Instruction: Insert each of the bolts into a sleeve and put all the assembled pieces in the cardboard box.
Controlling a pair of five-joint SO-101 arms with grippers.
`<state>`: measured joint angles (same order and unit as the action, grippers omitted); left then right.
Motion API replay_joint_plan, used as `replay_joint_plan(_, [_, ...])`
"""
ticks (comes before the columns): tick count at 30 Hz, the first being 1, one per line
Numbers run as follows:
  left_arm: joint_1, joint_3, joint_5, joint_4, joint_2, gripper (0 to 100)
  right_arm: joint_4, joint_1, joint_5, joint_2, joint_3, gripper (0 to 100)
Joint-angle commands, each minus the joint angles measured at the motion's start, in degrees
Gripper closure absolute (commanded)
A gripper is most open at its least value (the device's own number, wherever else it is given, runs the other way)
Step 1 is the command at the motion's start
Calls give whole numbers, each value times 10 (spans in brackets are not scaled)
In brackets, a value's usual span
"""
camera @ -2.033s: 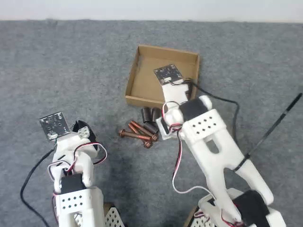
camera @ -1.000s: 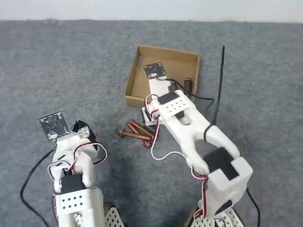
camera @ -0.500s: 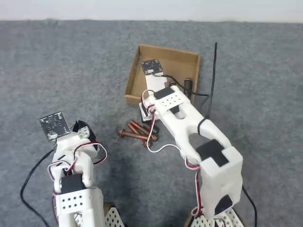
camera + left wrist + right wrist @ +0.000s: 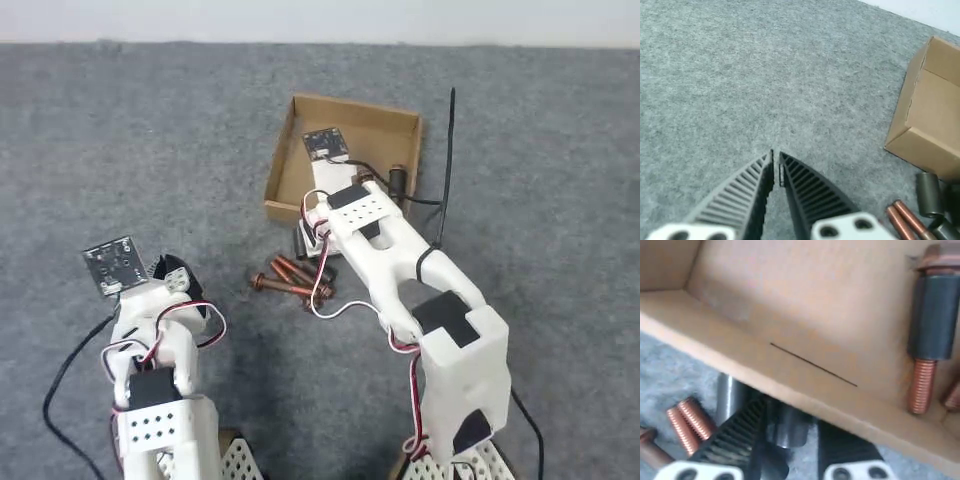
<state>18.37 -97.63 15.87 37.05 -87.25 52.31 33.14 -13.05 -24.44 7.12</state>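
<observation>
A sleeve point(image 4: 790, 432) is seen between the spread fingers of the right gripper point(image 4: 790, 415), by the box point(image 4: 700, 335); the left gripper point(image 4: 776, 153) is closed up.

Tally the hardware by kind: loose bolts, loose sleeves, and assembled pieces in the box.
Loose copper-coloured metal bolts: 3
Loose dark cylindrical sleeves: 3
Assembled bolt-in-sleeve pieces clearly seen in the brown cardboard box: 1
Total: 7

The high view looks down over the whole surface point(image 4: 150, 120). The left wrist view sees the cardboard box point(image 4: 932, 120) well beyond its fingers point(image 4: 747, 195); the right wrist view sees it just ahead of its fingers point(image 4: 735, 432).
</observation>
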Motion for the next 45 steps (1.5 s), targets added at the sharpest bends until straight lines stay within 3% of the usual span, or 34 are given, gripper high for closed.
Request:
replay_joint_plan(1, [0, 7, -5, 1, -5, 989, 44, 3, 17, 15, -16, 981])
replay_joint_plan(10, [0, 7, -5, 1, -5, 989, 145, -19, 43, 162, 25, 992])
replay_joint_plan(18, [0, 7, -5, 1, -5, 989, 143, -83, 44, 311, 170, 992])
replay_joint_plan(24, [0, 7, -5, 1, -5, 989, 61, -146, 50, 403, 330, 992])
replay_joint_plan(31, [0, 7, -5, 1, -6, 989, -47, -241, 123, 433, 462, 992])
replay_joint_plan(35, [0, 7, -5, 1, -5, 989, -32, -247, 171, 437, 462, 987])
replay_joint_plan(40, [1, 7, -5, 2, -4, 989, -27, -247, 180, 436, 464, 877])
replay_joint_plan(45, [1, 7, -5, 2, -4, 989, 22, -244, 180, 441, 458, 902])
